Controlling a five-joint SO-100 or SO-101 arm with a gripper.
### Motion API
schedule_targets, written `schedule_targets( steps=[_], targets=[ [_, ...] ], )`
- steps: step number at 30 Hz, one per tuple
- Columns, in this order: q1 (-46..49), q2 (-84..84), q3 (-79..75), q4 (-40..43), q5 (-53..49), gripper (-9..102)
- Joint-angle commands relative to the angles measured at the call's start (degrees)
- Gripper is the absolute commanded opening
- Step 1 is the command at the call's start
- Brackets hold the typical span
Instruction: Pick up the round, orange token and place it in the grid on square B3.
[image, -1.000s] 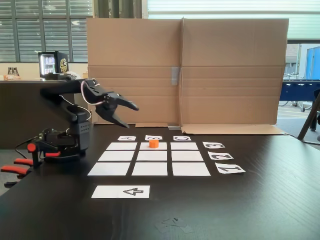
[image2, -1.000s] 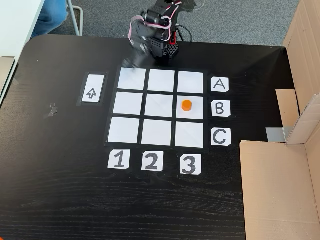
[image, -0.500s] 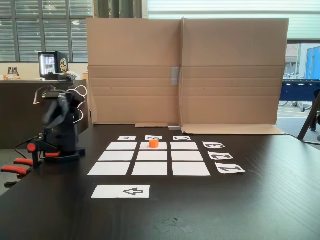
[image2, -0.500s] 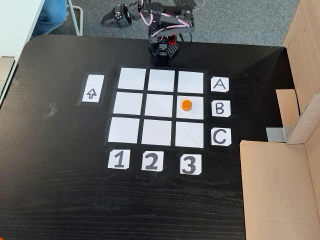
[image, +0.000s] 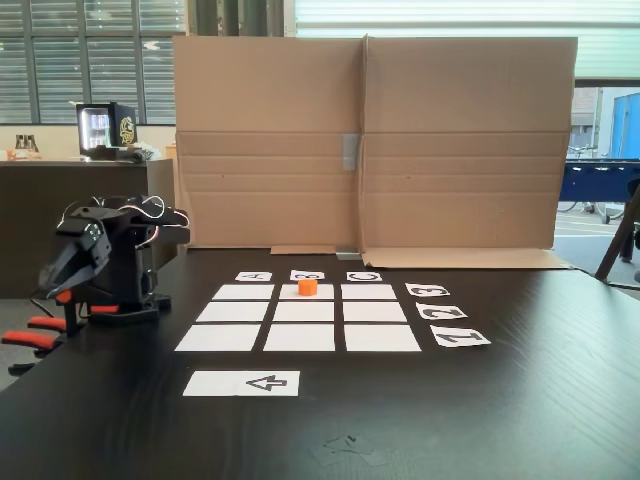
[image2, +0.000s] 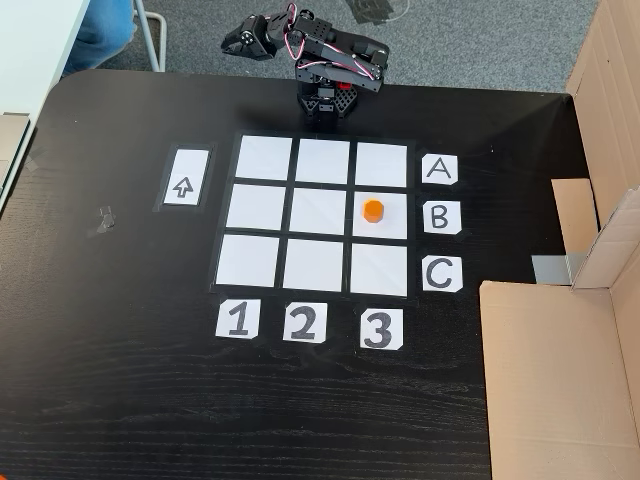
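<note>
Cardboard walls (image: 370, 140) back the black table (image2: 120, 380). I see the grid (image2: 258, 206) with the token (image2: 372, 210) upright on its middle square beside card B (image2: 441, 217). My gripper (image: 62, 272) is folded at the base, well apart from it; its jaws are shut on nothing.

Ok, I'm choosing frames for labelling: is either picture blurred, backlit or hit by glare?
In a fixed view from the side, bright windows backlight the scene, yet the small orange cylinder token is sharp; in a fixed view from above, light is even and the black gripper shows crisp, without glare.
</note>
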Motion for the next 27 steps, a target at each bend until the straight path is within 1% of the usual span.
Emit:
schedule_targets(
  steps=[1, 6, 27],
  targets=[
    [4.66, 1.14, -0.18, 0.62, 0.53, -1],
    [7.03, 1.23, -0.18, 0.62, 3.43, -1],
    [6.42, 1.32, -0.09, 0.62, 3.34, -1]
  ],
)
